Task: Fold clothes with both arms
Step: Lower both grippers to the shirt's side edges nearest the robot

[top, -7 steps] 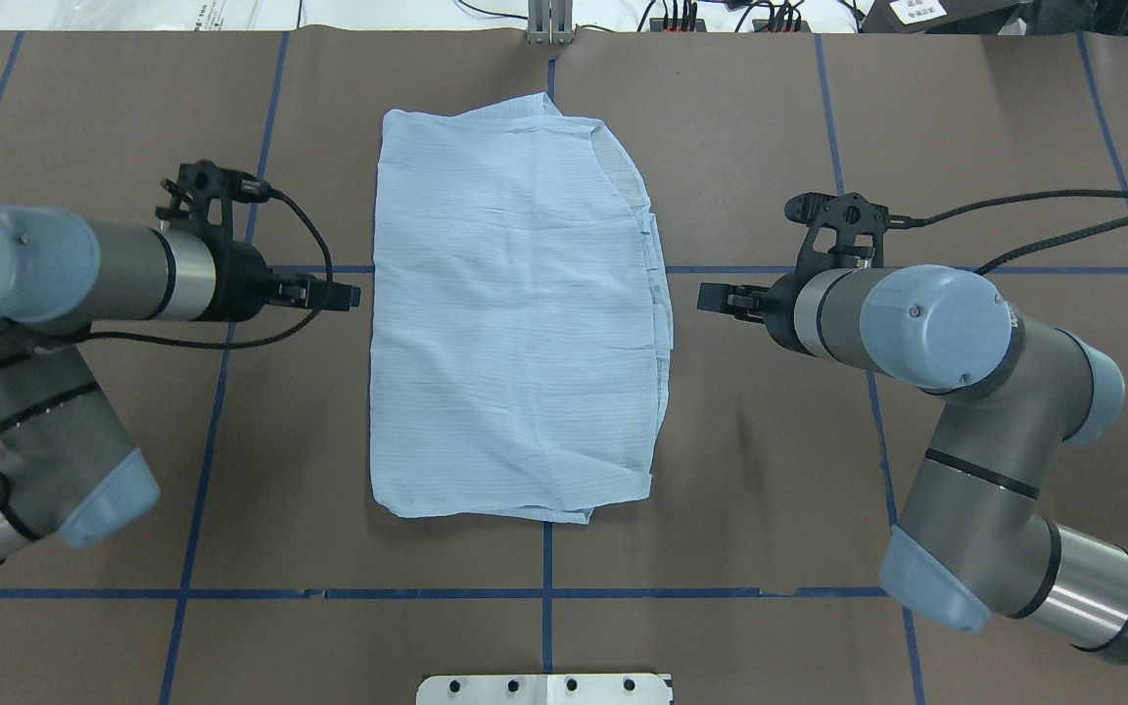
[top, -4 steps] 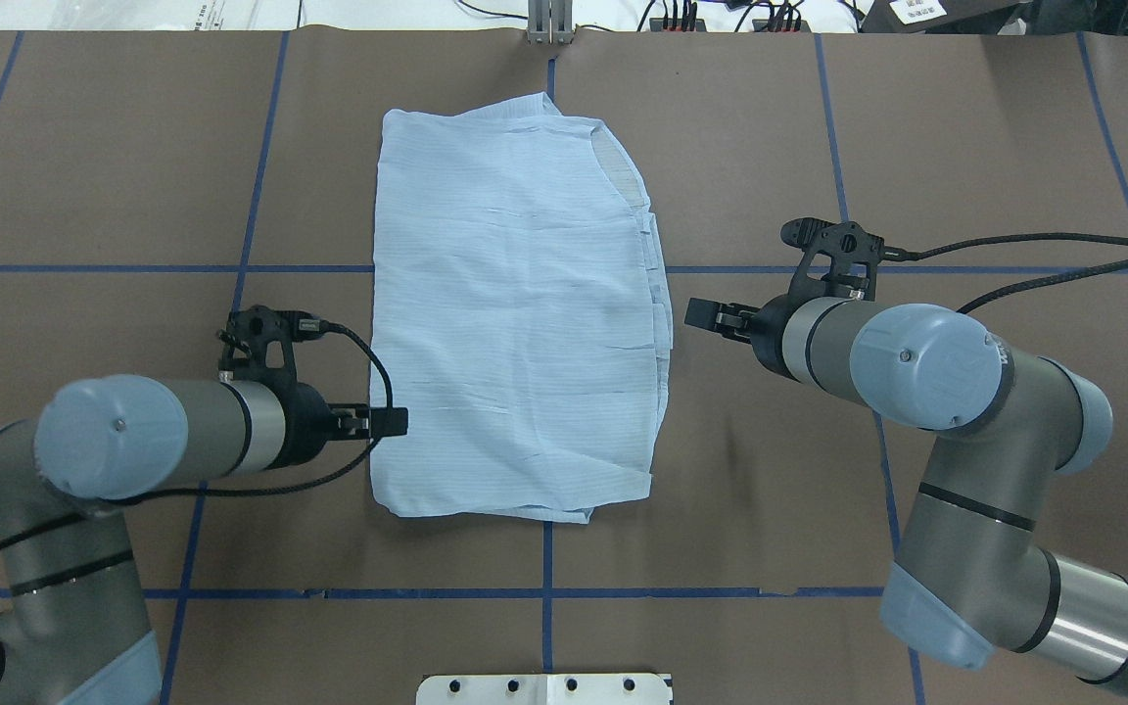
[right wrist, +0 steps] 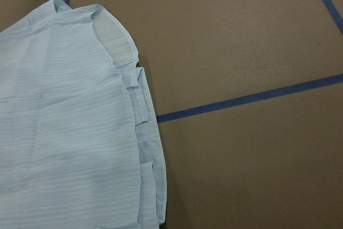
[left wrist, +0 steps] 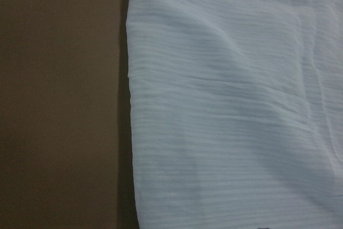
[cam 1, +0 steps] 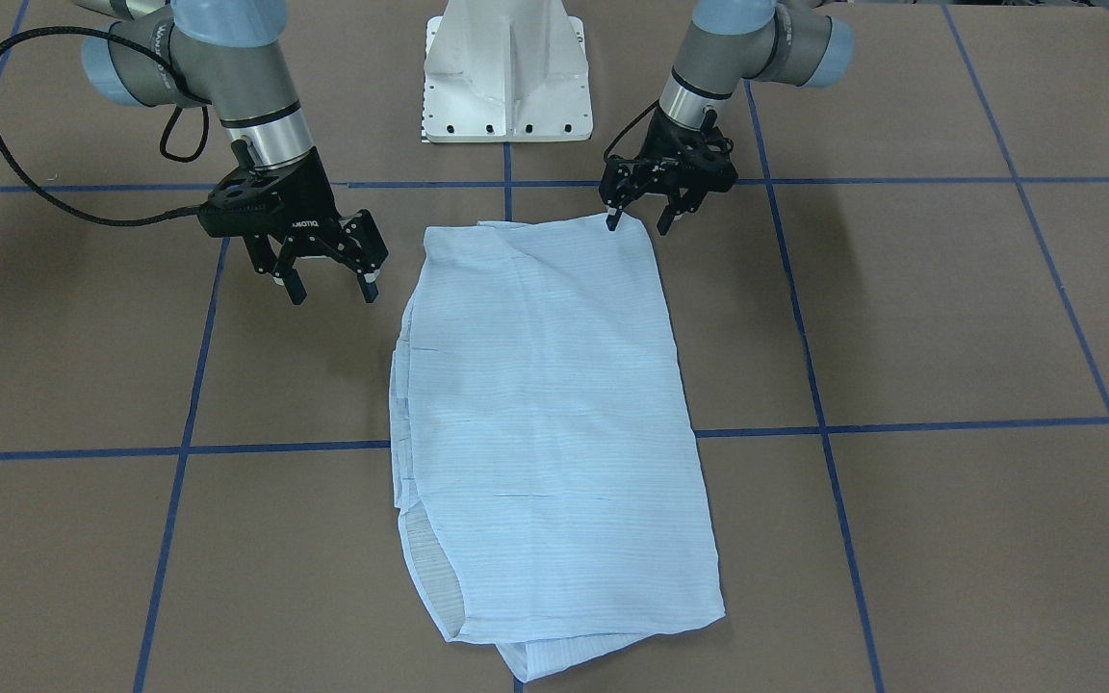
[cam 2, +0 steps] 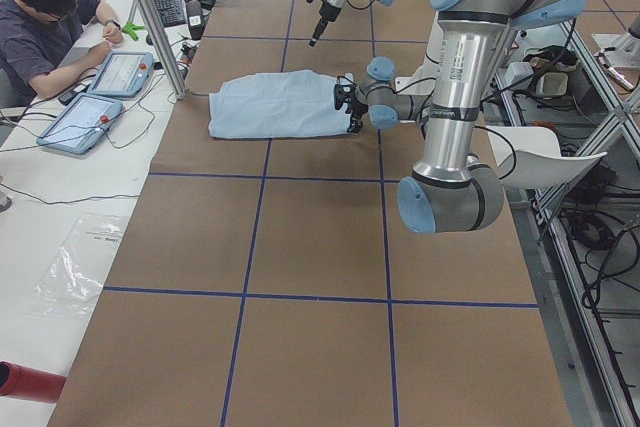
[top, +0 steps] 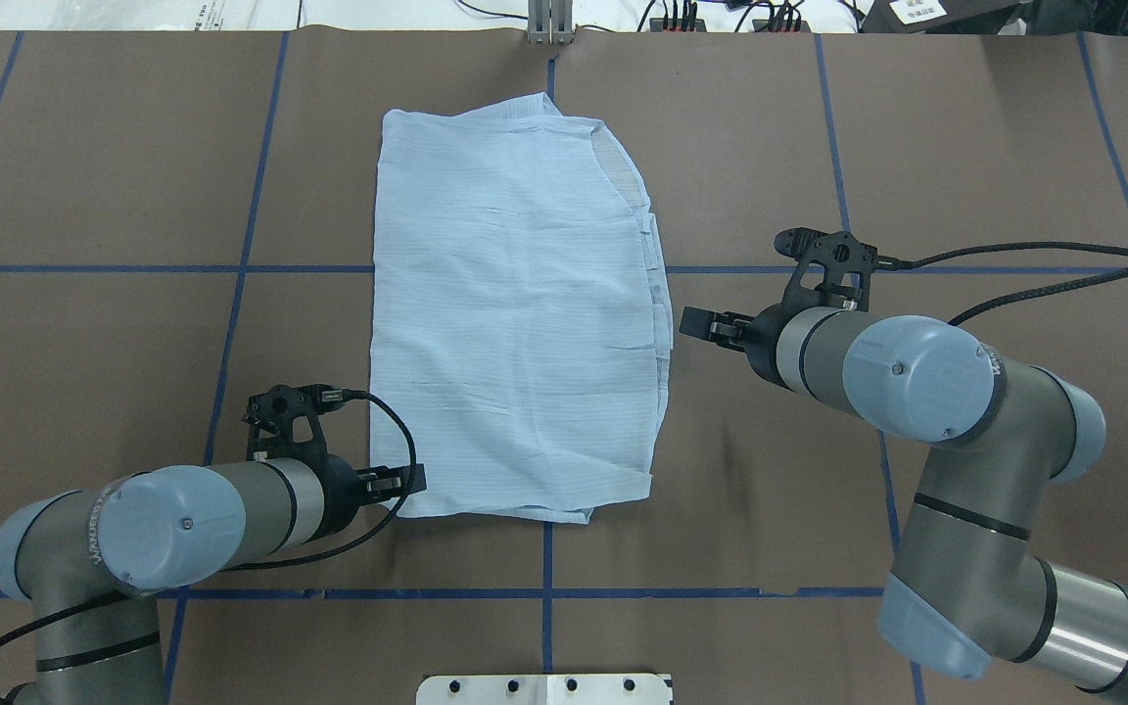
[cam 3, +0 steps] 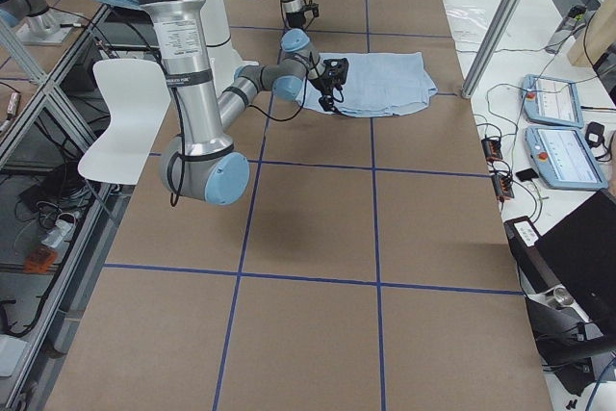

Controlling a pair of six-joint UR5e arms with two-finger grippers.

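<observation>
The light blue striped shirt lies folded into a long rectangle on the brown table, its collar end away from the robot. My left gripper is open and low over the shirt's corner nearest the robot, on its left side, one fingertip at the cloth's edge. The left wrist view is filled by the shirt and its straight edge. My right gripper hangs open beside the shirt's layered right edge, clear of the cloth. The right wrist view shows the shirt with its collar.
The white pedestal base stands at the robot's side of the table. Blue tape lines cross the brown cover. A metal post rises at the far edge. A seated person with tablets is beyond that edge.
My left arm has swept back toward the robot along the shirt's left edge to its near corner. The right gripper has shifted a little toward the robot and the shirt.
</observation>
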